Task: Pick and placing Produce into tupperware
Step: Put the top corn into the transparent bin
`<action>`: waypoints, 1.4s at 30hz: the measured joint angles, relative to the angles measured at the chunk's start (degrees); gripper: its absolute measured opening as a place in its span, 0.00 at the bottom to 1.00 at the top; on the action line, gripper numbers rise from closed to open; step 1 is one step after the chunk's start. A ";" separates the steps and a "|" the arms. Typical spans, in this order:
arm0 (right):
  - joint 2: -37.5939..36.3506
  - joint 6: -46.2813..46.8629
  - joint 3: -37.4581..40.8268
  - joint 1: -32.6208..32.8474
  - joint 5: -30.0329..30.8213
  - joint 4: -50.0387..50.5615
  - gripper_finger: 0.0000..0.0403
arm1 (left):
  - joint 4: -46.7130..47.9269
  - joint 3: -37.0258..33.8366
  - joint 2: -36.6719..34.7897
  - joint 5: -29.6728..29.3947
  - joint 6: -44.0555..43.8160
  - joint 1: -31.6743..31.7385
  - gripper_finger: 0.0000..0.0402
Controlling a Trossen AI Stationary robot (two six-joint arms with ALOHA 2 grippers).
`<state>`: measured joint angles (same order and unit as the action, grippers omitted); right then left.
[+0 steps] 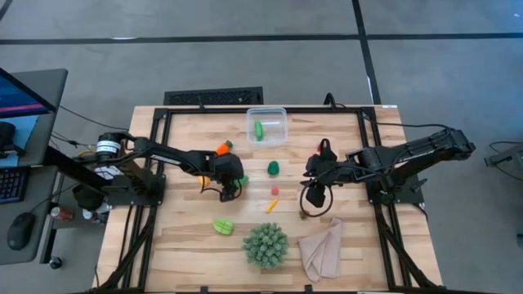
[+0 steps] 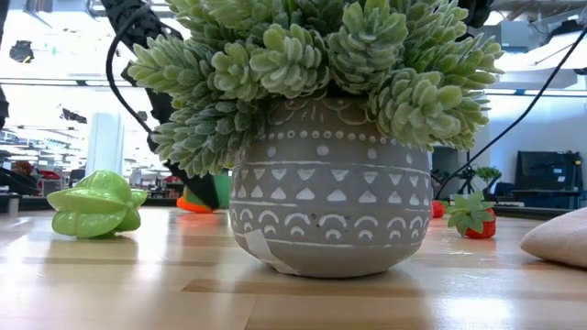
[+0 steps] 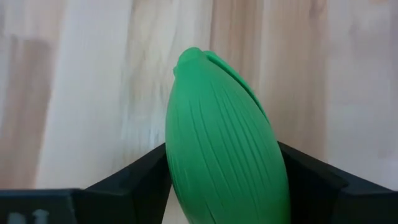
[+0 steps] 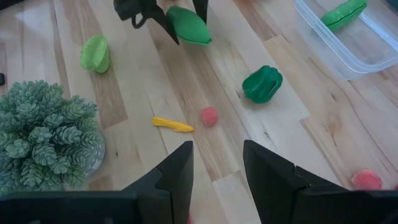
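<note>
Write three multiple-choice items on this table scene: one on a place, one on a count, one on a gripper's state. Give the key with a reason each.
1. Where does the potted plant stand?
A. Inside the tupperware
B. Near the table's front edge, beside the beige cloth
C. Under the left arm

2. How many produce pieces lie in the tupperware?
A. None
B. One
C. Four

3. What is the left gripper doing?
A. Standing open over bare wood
B. Holding the green ribbed piece
C. Pinching the cloth

Key: B, the high view shows plant and cloth side by side; B, only one green piece sits inside; B, the left wrist view shows both fingers pressing its sides.
</note>
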<state>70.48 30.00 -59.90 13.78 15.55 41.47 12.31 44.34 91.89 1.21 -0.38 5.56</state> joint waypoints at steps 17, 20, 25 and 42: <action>0.00 0.00 0.00 0.00 0.00 -0.04 0.33 | -11.34 0.07 -13.04 -5.47 -0.41 2.00 0.60; 0.01 0.00 0.00 0.01 0.00 -0.07 0.33 | -13.88 0.09 -13.99 -5.50 -0.09 3.97 0.60; 0.02 0.00 0.00 0.00 0.00 -0.09 0.33 | -16.15 0.09 -14.01 -3.78 -0.87 7.01 0.60; 0.02 0.00 0.00 -0.02 0.60 -0.09 0.33 | -28.05 0.09 -13.99 -2.37 -0.50 13.75 0.60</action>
<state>70.50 30.00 -59.90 13.76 16.15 41.39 -15.74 44.42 77.91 -1.17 -0.89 19.32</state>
